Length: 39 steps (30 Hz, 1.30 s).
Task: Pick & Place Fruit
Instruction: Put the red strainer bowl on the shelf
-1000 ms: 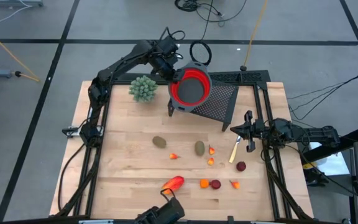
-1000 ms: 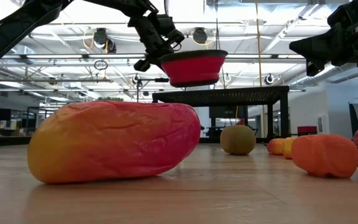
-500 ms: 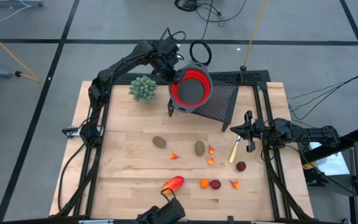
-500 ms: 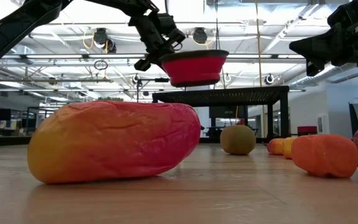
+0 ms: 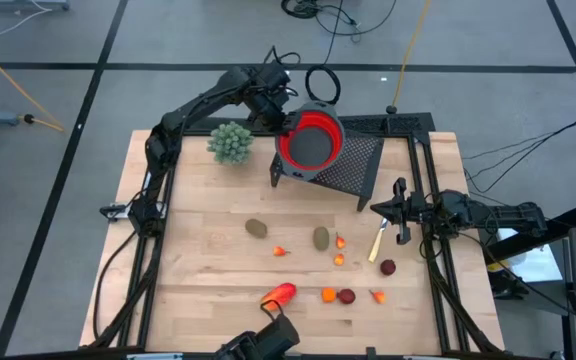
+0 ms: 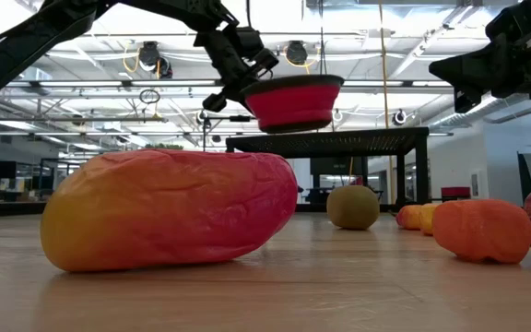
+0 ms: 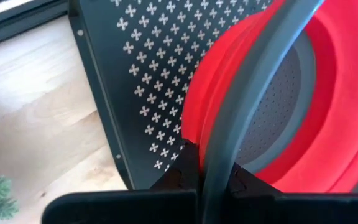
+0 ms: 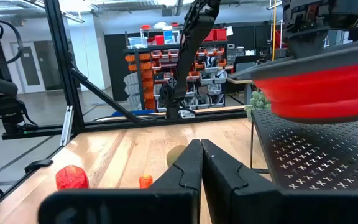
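My left gripper is shut on a red bowl with a grey rim and a perforated grey bottom. It holds the bowl in the air over the black perforated rack at the far edge. The fruit lies on the wooden table: two olive ovals, a red-orange long piece, and several small orange and red bits. My right gripper is shut and hovers at the right side, touching nothing. My left gripper pinches the bowl's grey rim between its two fingers, on the bowl's side toward the table's left. The fingers come slanting down from the far left. The bowl is lifted clear above the rack, open side up and slightly tilted.
A green bushy plant ball stands at the far left of the table, beside the bowl. A pale stick-like utensil lies near my right gripper. Bare wood shows along the left side.
My left gripper has carried the red bowl a little toward the table's right, above the rack, and the bowl has tipped slightly. The fruit has kept still.
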{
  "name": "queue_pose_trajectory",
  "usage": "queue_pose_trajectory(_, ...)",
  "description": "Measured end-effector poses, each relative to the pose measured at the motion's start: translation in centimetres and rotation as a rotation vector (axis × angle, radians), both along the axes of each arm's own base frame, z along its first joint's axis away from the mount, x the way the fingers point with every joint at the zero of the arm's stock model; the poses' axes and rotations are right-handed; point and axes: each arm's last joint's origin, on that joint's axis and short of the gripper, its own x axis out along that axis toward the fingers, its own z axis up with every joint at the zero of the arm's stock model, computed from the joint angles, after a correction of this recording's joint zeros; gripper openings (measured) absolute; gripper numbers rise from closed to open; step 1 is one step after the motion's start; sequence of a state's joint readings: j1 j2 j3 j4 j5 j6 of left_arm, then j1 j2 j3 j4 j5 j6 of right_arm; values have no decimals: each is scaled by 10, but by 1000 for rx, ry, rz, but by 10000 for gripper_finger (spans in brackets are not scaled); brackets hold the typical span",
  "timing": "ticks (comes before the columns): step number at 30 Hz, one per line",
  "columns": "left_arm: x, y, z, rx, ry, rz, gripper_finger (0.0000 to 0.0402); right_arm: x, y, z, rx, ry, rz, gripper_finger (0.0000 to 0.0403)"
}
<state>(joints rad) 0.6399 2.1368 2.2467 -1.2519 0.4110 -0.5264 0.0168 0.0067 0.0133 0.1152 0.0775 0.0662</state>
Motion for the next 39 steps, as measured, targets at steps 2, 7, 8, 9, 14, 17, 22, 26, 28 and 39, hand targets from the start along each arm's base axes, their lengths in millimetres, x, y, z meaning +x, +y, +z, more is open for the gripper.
queue_pose_trajectory(2, 0, 0, 0, -2, 2, 3, 0, 0, 0, 0, 0, 0, 0, 0)
queue_pose_trajectory(7, 1, 2, -3, 6, 14, 19, 0, 0, 0, 0, 0, 0, 0, 0)
queue_pose_trajectory(8, 1, 2, -3, 6, 14, 19, 0, 0, 0, 0, 0, 0, 0, 0)
queue_pose_trajectory(9, 1, 2, -3, 6, 14, 19, 0, 0, 0, 0, 0, 0, 0, 0)
queue_pose_trajectory(14, 1, 2, -3, 16, 22, 27, 0, 0, 0, 0, 0, 0, 0, 0)
queue_pose_trajectory(17, 0, 3, -3, 24, 28, 34, 0, 0, 0, 0, 0, 0, 0, 0)
queue_pose_trajectory(22, 0, 4, -3, 31, 32, 38, 0, 0, 0, 0, 0, 0, 0, 0)
queue_pose_trajectory(26, 0, 4, -3, 46, 41, 47, 0, 0, 0, 0, 0, 0, 0, 0)
queue_pose_trajectory(28, -1, 5, -3, 55, 48, 52, 3, 0, 0, 0, 0, 0, 0, 0)
queue_pose_trajectory(39, -1, 5, -3, 67, 47, 43, 46, 0, 0, 0, 0, 0, 0, 0)
